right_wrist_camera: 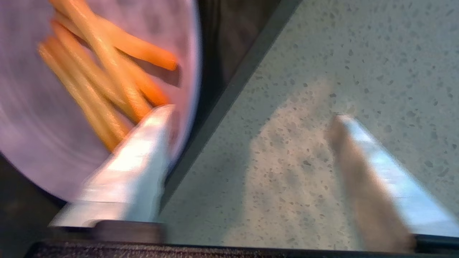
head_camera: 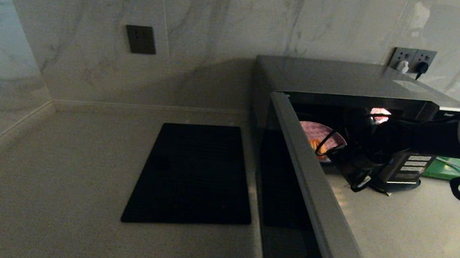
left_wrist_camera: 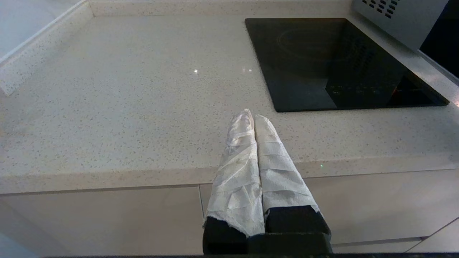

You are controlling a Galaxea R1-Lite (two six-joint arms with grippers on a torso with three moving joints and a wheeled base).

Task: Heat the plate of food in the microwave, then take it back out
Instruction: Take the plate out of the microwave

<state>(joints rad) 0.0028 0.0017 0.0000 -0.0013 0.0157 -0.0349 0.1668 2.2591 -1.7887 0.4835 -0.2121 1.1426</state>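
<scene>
The plate of food point(right_wrist_camera: 64, 118), with its orange sticks, sits inside my open-doored microwave point(head_camera: 338, 78). My right gripper point(right_wrist_camera: 251, 122) is spread wide at the plate's rim, 1 finger over it. My left gripper point(left_wrist_camera: 254, 120) hangs pressed together, empty, near the counter point(left_wrist_camera: 125, 107). The brand lettering is too cut off to read.

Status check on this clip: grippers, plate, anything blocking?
Right gripper open at the microwave mouth, one finger over the rim of the plate of food. Left gripper shut, parked by the counter edge. Door open; nothing blocking.
</scene>
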